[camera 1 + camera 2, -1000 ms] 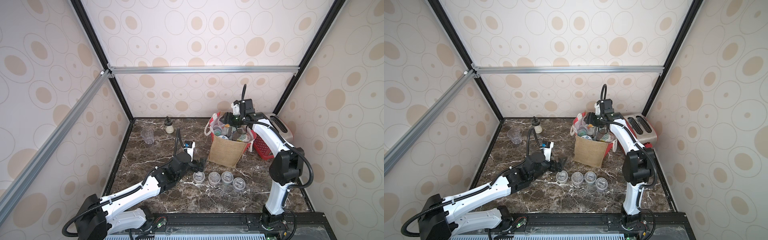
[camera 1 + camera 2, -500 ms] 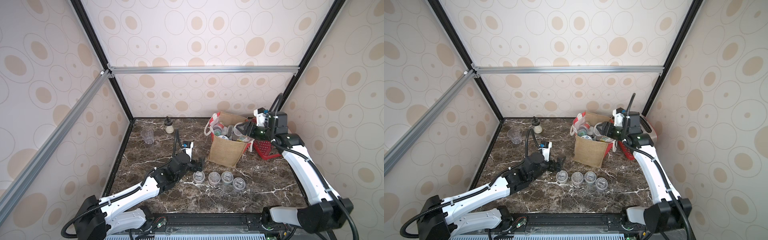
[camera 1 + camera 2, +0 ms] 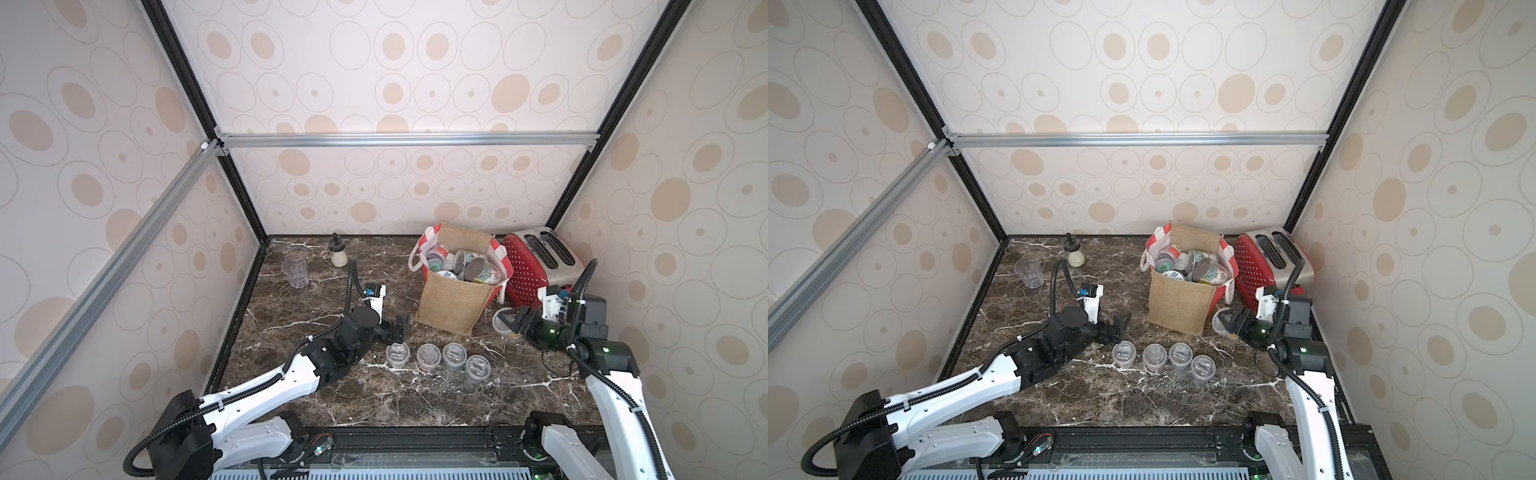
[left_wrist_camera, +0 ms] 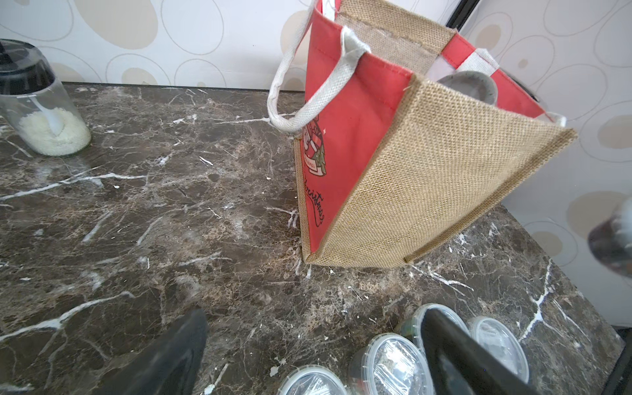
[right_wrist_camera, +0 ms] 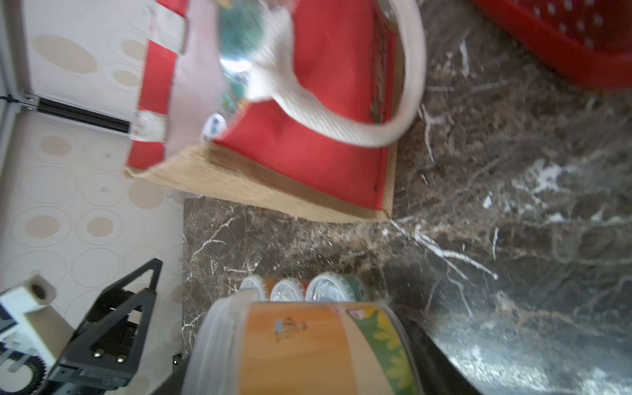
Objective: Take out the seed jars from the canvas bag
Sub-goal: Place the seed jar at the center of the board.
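Four seed jars [image 3: 429, 355] rowed mid-table; bare marble [image 3: 415, 405] toward front edge.

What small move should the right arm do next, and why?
The right gripper holds a small clear plastic jar with an orange-green label, already outside the tan jute bag; so probably carry it to the row of four clear-lidded jars on the dark marble table.

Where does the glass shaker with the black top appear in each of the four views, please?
In a top view: glass shaker by the back wall, left of the canvas bag.
In a top view: the glass shaker in the same spot, near the clear tumbler.
Left wrist: the shaker across bare marble from the bag's red side, partly cut off.
Right wrist: not in it.
Shared landmark: the canvas bag, in all four views.
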### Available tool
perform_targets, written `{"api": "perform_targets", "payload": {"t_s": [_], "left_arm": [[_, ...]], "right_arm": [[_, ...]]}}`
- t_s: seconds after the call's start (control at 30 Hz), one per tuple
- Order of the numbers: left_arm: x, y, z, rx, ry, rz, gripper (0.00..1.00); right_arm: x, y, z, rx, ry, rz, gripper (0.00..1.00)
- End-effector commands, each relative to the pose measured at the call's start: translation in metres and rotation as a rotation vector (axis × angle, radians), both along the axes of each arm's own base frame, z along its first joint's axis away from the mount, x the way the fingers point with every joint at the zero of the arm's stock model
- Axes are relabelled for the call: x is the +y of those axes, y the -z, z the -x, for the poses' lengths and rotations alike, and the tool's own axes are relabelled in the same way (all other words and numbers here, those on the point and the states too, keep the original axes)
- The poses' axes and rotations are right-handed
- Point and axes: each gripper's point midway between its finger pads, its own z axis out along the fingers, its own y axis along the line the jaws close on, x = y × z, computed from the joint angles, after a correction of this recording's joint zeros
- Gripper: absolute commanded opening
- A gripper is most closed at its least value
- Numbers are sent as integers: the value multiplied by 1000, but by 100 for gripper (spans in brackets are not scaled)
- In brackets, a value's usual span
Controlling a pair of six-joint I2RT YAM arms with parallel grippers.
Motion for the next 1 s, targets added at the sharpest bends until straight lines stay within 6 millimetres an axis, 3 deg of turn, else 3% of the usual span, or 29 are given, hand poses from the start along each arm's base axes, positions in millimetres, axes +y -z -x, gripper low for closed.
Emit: {"api": "perform_targets", "payload": {"t_s": [0.0, 0.17, 0.43, 0.97], "left_arm": [[7, -1, -1, -10, -22, 19, 98], [11, 2, 2, -9, -29, 24, 98], [16, 2, 5, -14, -34, 24, 98], [15, 2, 4, -16, -32, 27, 98]], "right_arm": [[-6, 27, 15, 78, 47, 13, 65], [-12, 75, 15, 163, 84, 25, 65], [-8, 122, -7, 236, 96, -49, 63], [-11, 162, -45, 275, 121, -87, 65]]}}
